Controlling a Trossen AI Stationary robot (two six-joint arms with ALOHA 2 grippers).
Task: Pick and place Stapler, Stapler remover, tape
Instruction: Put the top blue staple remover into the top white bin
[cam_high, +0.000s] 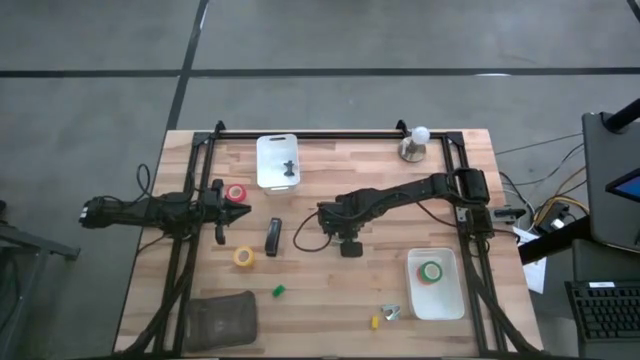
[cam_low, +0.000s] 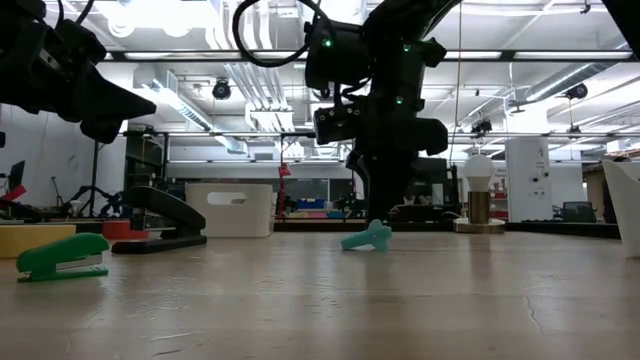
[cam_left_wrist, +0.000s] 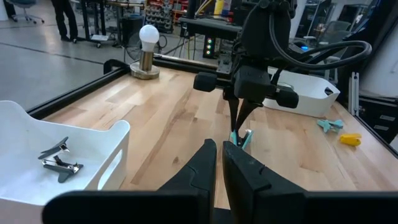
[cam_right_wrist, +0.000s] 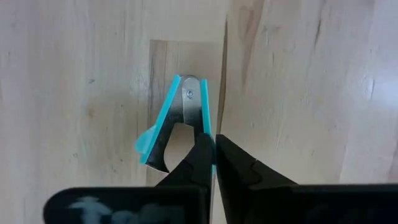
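My right gripper (cam_high: 325, 213) stands at the table's middle, fingers pointing down, shut on a teal stapler remover (cam_right_wrist: 177, 118). The remover also shows in the left wrist view (cam_left_wrist: 240, 139) and the low view (cam_low: 367, 236). The black stapler (cam_high: 273, 237) lies flat to its left. One red tape roll (cam_high: 236, 193) lies by my left gripper (cam_high: 219, 208), which is shut and empty at the table's left. A yellow roll (cam_high: 244, 257) lies near the stapler. A green roll on a red one (cam_high: 431, 271) lies in the right tray (cam_high: 452, 298). My right gripper pinches one teal side arm of the remover (cam_right_wrist: 207, 127) between its two fingertips, from above, pointing down. The remover's riveted hinge end (cam_right_wrist: 189, 87) points away from the fingers. It sits at table level below the fingers; whether it is clear of the wood, I cannot tell.
A white tray (cam_high: 262, 172) at the far edge holds a small black tool (cam_high: 289, 168). A light bulb on a stand (cam_high: 415, 143) is at the far right. A small green stapler (cam_high: 279, 291), a second remover (cam_high: 390, 312), a yellow piece (cam_high: 376, 322) and a dark pouch (cam_high: 220, 318) lie near the front edge.
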